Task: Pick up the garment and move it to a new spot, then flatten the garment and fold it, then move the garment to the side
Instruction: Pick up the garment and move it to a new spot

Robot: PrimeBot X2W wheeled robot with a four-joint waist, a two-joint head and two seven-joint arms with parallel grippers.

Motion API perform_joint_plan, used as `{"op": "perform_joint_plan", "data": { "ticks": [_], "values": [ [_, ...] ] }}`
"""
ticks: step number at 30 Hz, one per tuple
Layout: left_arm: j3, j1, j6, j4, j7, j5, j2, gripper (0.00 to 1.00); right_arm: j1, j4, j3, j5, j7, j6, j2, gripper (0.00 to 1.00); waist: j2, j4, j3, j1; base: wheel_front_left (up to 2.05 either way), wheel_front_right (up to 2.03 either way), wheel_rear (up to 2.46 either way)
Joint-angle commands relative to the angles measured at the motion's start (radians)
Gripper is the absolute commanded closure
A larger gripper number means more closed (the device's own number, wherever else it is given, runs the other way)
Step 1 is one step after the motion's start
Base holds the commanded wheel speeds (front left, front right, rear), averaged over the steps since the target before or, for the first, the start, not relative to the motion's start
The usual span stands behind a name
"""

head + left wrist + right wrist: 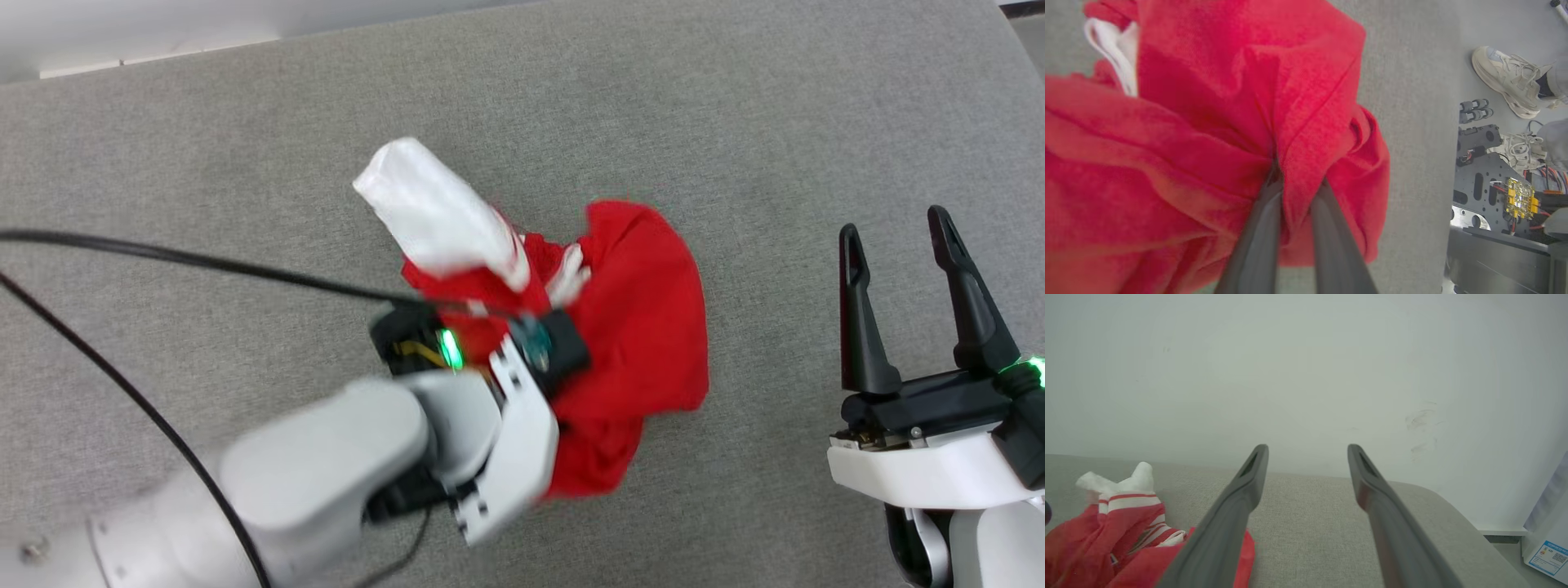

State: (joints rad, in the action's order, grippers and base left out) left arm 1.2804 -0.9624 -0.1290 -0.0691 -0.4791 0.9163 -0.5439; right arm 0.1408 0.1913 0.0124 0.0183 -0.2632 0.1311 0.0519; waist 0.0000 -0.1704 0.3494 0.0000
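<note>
The garment (629,327) is a crumpled red heap on the grey cushion, with one white sleeve (441,216) sticking up at its back left. My left gripper (1294,179) is shut on a fold of its red cloth, the fingers (1257,241) buried in the bunch; in the head view the wrist covers the grip. The garment's striped trim and white sleeve (1126,490) show at the lower left of the right wrist view. Off to the right, apart from the garment, my right gripper (896,233) stands open with nothing between its fingers (1249,473).
The grey cushion (245,147) spreads wide around the heap. Black cables (163,253) run across its left part to my left wrist. A pale wall (1306,367) rises behind. In the left wrist view a person's shoes (1506,77) and the robot's base (1494,192) are beside the cushion.
</note>
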Motion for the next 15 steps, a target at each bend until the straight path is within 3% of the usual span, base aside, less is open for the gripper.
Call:
{"op": "perform_joint_plan", "data": {
  "ticks": [1,5,7,8,9,12,15],
  "values": [
    [0.000,0.050,0.001,-0.002,-0.019,-0.026,0.018,1.00,0.003,-0.005,-0.002,0.001,-0.002,-0.001,-0.003,0.00,0.0000,0.001,-0.001,0.0000,0.00,0.00,0.00],
    [0.001,0.125,0.001,-0.004,-0.043,-0.059,0.047,1.00,-0.004,-0.016,0.003,-0.002,-0.002,-0.001,-0.003,0.00,0.0000,0.012,-0.013,0.0000,0.00,0.00,0.00],
    [-0.001,0.126,0.001,-0.018,-0.006,-0.073,0.052,1.00,-0.012,-0.021,0.002,-0.004,-0.002,-0.001,-0.003,0.00,0.0000,0.019,-0.026,0.0000,0.00,0.00,0.00],
    [-0.001,0.113,0.001,-0.026,0.023,-0.089,0.055,0.20,-0.016,-0.023,0.002,-0.006,-0.002,-0.001,-0.003,0.00,0.0000,0.023,-0.033,0.0000,0.00,0.00,0.00],
    [-0.001,0.101,0.001,-0.038,0.056,-0.101,0.057,0.00,-0.019,-0.025,0.002,-0.008,-0.002,-0.001,-0.003,0.00,0.0000,0.027,-0.042,0.0000,0.00,0.00,0.00],
    [-0.015,0.088,0.001,-0.066,0.164,-0.133,0.064,0.00,-0.031,-0.032,0.000,-0.012,-0.002,-0.001,-0.003,0.00,0.0000,0.040,-0.075,0.0000,0.00,0.00,0.00],
    [-0.050,0.097,0.032,-0.071,0.260,-0.158,0.070,0.00,-0.052,-0.041,-0.006,-0.018,-0.002,-0.001,-0.003,0.00,0.0000,0.056,-0.110,0.0000,0.00,0.00,0.00]
  ]
}}
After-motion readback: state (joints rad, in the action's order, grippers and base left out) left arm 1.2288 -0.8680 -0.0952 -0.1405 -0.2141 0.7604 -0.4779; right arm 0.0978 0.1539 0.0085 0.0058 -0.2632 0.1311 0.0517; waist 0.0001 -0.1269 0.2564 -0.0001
